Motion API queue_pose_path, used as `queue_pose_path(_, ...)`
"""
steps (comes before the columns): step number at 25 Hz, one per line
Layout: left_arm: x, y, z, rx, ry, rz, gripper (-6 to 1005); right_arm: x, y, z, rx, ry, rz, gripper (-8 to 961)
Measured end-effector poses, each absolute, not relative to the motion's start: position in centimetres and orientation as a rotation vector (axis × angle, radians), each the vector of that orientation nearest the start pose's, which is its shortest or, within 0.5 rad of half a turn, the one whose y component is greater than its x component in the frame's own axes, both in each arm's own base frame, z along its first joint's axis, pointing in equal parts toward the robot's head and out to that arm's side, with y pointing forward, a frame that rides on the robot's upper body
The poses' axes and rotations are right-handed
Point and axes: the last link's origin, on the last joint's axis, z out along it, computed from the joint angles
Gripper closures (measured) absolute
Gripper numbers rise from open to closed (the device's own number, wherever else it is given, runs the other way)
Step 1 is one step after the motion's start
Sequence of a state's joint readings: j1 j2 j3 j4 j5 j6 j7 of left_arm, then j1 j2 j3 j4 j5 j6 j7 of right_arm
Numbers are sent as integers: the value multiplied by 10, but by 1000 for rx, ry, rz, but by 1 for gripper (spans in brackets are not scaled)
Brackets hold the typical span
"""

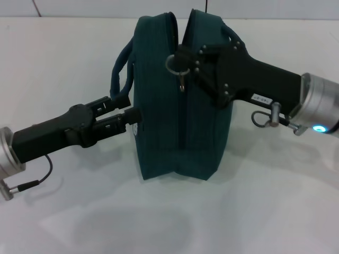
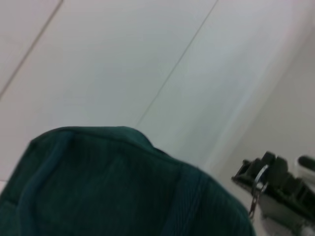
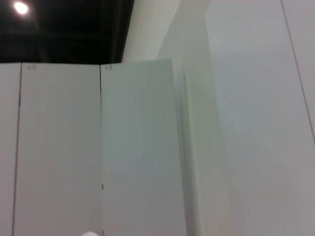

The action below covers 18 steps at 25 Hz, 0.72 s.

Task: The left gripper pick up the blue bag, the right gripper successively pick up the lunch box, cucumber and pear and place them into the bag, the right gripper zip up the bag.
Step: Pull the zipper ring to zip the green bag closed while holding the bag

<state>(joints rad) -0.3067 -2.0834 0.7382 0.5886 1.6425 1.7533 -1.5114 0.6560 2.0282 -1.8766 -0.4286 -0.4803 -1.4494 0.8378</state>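
Plain white counter (image 1: 265, 211), matte, meeting a pale wall along its far edge; right wrist view shows only white wall panels under a dark ceiling with one lamp.

Dark teal-blue fabric bag (image 1: 180, 100) stands upright at counter centre, long axis running away from the robot, zipper seam on top.

Left gripper (image 1: 127, 108), black two-fingered claw, sits at the bag's left side, open and holding nothing.

Right gripper (image 1: 183, 59), black claw with white label, is over the top seam, fingers pressed onto the metal ring pull (image 1: 175, 64).
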Motion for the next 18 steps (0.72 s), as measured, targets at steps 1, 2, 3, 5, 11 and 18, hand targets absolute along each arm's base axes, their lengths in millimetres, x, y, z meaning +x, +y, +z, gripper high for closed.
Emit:
queue_pose_path(1,-282,265,13,-2477,-976,-1249,297,136,335,-54,-2562,81,1423,937)
queue_pose_path(2,-282,265,12,-2479,-968,-1249,301,133,337,-55,-2563,75,1417,937)
queue_pose_path(3,-281,266,11,-2481,-963,-1250,305,132,338,-55,-2563,72,1411,937)
queue_pose_path(5,-279,268,7,-2487,-953,-1250,312,131,340,-55,-2565,67,1405,937)
queue_pose_path(11,-270,279,0,-2504,-959,-1272,334,131,342,-56,-2564,72,1386,937)
queue_pose_path(18,-264,288,-4,-2517,-926,-1252,359,131,343,-56,-2563,72,1380,937)
